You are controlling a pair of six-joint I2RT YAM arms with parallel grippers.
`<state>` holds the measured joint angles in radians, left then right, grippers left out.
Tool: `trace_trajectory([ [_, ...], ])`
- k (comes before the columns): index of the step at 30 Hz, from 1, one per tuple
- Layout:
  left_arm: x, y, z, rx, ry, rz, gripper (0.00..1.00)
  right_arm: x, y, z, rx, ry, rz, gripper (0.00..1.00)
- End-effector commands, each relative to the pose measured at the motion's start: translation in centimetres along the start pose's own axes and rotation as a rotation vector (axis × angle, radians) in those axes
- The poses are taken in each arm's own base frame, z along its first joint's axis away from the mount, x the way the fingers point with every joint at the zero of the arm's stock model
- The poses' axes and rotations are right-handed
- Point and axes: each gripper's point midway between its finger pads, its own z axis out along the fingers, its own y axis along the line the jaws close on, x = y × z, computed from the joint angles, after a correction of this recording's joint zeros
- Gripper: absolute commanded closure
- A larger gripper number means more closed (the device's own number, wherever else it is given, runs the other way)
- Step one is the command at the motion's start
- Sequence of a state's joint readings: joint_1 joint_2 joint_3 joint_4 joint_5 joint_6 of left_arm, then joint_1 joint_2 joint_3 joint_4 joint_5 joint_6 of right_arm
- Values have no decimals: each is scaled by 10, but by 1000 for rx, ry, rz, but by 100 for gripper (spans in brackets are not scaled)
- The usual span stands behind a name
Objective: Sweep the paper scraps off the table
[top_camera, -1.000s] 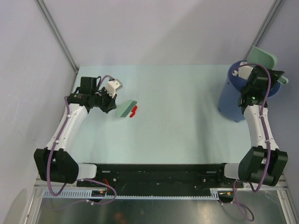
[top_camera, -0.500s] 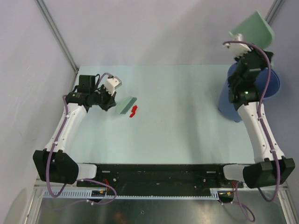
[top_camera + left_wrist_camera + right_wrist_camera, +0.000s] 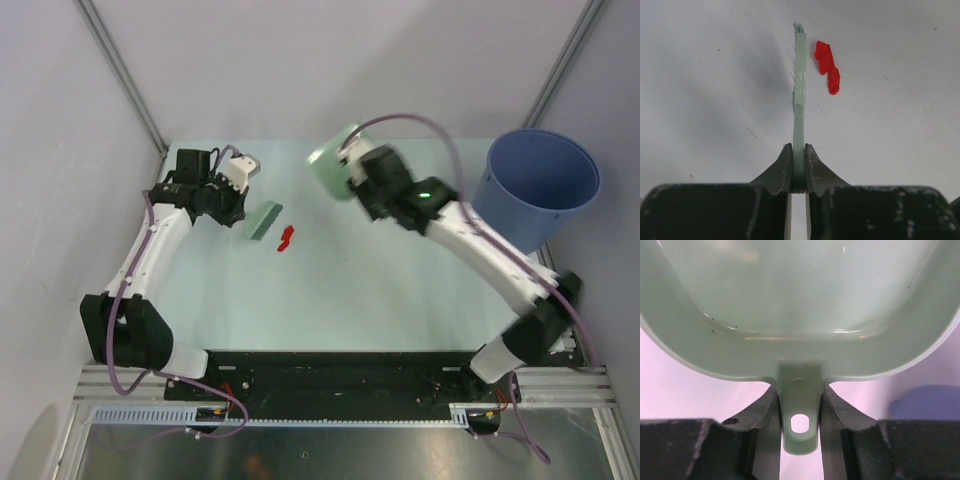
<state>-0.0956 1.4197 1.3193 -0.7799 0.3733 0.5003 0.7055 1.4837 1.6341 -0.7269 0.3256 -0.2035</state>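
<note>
Over on the left, the left pincer is clamping its jaws on the thin end of a mint-green brush, and the left wrist view is showing that brush edge-on, running straight away from the dark fingers with its fine bristles sticking out to one side. Whether the bristles are touching the pale mint-green surface cannot be told. Just beside the brush, on its right, a red paper scrap is lying on the surface in the far left part; in the left wrist view a narrow gap is showing between this crumpled bit and the far end of the brush. Nearer the middle, a mint-green dustpan is hanging over the far part of the surface, looking blurred from above. The right pincer is gripping it, jaws pressed on both sides of the pan's small tab with a hole in it, and the pan's hollow is facing the right wrist camera. A small green light is glowing on the right arm behind the wrist. At the far right, a tall blue round bucket is standing open-mouthed at the corner. A black-and-metal rail is running along the near edge.
</note>
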Motion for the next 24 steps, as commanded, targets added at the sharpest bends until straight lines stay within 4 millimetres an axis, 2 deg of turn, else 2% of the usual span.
trace_trajectory([
  [1, -16, 19, -4, -74, -24, -21, 100, 111, 117, 30, -292, 470, 29, 100],
  [3, -13, 22, 2, -78, -6, -31, 100, 127, 131, 37, -305, 547, 3, 100],
  [4, -12, 23, 4, -79, -1, -36, 100, 146, 142, 43, -316, 617, -24, 100],
  [10, -4, 27, 25, -60, 43, -78, 100, 185, 174, 55, -370, 774, -47, 100],
  [13, -6, 31, 39, -42, 54, -101, 100, 201, 183, 60, -368, 840, -60, 100],
  [15, -9, 31, 45, -31, 54, -111, 100, 210, 179, 62, -328, 885, -83, 100],
  [16, -5, 30, 53, -21, 75, -118, 100, 214, 178, 62, -311, 903, -97, 100],
  [17, -6, 27, 57, -12, 80, -118, 100, 222, 176, 65, -283, 931, -118, 100],
  [20, -2, 7, 71, 60, 97, -114, 100, 227, 171, 69, -242, 953, -140, 100],
  [21, 4, -4, 75, 93, 110, -118, 100, 227, 170, 71, -233, 952, -140, 100],
  [22, 1, -21, 77, 153, 100, -108, 100, 227, 170, 72, -228, 949, -143, 100],
  [24, 7, -50, 77, 248, 117, -116, 100, 226, 172, 78, -236, 930, -130, 100],
])
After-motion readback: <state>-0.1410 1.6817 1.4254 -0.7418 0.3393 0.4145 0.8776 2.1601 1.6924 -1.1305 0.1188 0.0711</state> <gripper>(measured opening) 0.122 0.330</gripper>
